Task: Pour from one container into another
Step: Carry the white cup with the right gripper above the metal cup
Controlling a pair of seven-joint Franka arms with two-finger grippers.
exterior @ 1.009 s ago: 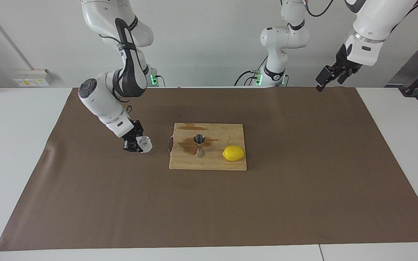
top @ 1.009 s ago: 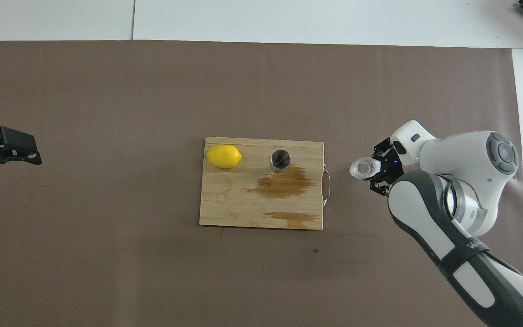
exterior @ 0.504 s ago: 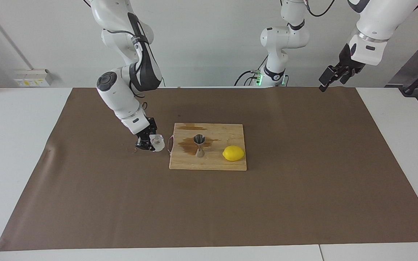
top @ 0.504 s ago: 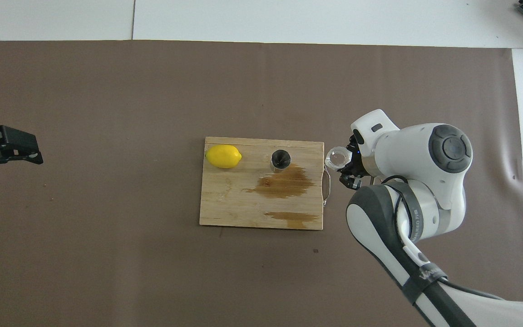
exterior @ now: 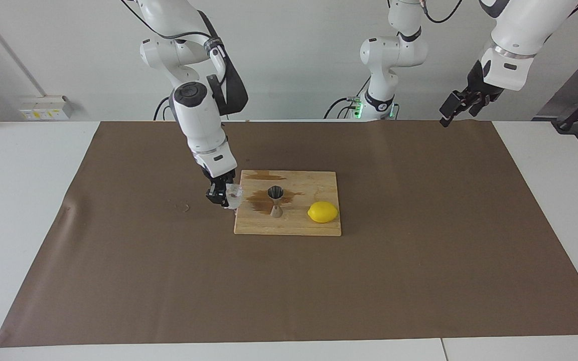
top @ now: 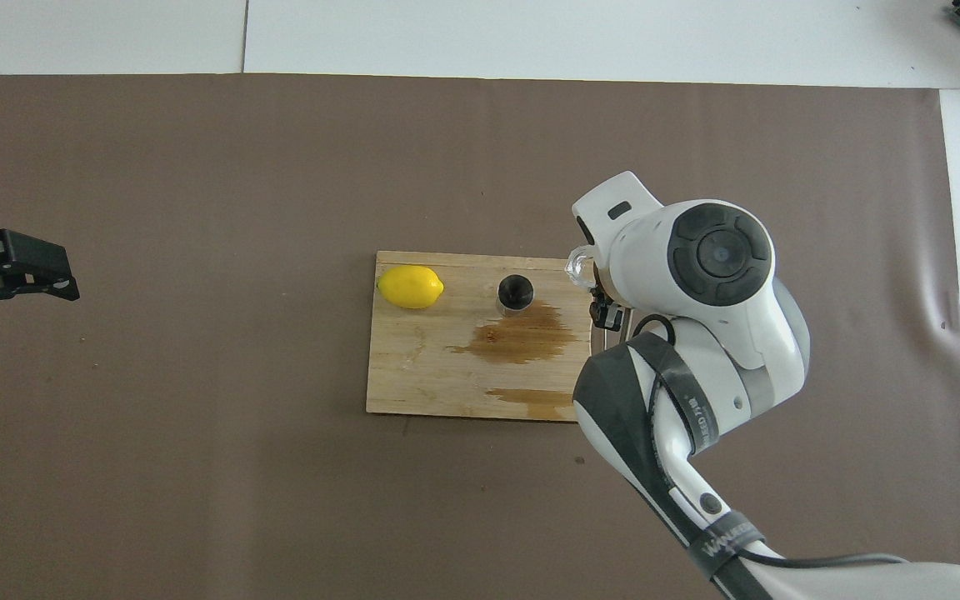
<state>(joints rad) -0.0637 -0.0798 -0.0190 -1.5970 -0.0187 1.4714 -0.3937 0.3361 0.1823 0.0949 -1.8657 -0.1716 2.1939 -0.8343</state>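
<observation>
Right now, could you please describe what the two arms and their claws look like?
Both arms are glossy white, rounded segments with dark grey joint bands and round grey caps at the joints. The right arm has a black cable strapped along it and ends in a small black claw. The left claw is black and boxy under a white wrist; black cables run by its upper arm, and green lights glow at the bases.

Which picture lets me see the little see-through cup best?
The facing view. There the cup shows in the right gripper, up at the board's handle end, short of the jigger. In the overhead view the arm hides part of it; only about half peeks out.
</observation>
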